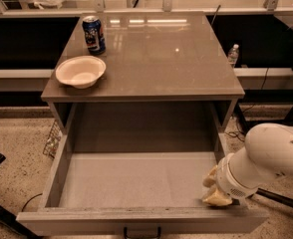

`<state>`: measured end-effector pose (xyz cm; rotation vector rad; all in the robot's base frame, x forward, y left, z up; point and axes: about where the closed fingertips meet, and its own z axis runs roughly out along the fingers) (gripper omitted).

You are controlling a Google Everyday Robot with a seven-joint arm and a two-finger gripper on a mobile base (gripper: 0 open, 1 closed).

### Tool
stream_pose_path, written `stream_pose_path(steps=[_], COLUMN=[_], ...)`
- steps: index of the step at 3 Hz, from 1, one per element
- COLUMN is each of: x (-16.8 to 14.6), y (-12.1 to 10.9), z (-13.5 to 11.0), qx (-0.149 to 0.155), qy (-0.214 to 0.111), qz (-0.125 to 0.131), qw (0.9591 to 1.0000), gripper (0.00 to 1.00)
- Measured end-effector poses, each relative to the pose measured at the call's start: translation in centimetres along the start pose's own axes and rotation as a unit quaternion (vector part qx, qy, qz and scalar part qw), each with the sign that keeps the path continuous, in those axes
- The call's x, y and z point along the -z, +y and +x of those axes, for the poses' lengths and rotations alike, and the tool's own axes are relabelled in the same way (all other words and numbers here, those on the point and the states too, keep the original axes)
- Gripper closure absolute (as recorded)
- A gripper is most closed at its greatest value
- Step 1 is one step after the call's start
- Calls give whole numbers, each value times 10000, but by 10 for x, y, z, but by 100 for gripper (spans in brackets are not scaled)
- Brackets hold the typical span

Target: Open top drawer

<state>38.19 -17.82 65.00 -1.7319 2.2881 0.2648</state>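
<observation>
The top drawer (136,180) is a wide grey drawer with a deep plain interior, pulled far out of the grey cabinet toward the camera. Its small dark loop handle (141,231) shows at the bottom edge of the front panel. My gripper (215,189) is at the drawer's front right corner, on the end of the white arm (268,158) coming in from the right. Its pale fingers rest at the inside of the right wall near the front rim. The lower drawers are out of view.
On the cabinet top (156,54) a white bowl (80,71) sits at the front left and a blue can (93,34) stands behind it. A plastic bottle (233,55) stands to the right behind the cabinet. A rail and shelf run along the back.
</observation>
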Motion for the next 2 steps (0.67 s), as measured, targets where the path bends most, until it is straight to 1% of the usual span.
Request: stream_pose_path(steps=[1, 2], x=[0, 0], y=[1, 1], z=[-1, -1], qx=[12, 12], qy=[6, 6], qz=[2, 2], qw=[10000, 10000], gripper=[0, 0])
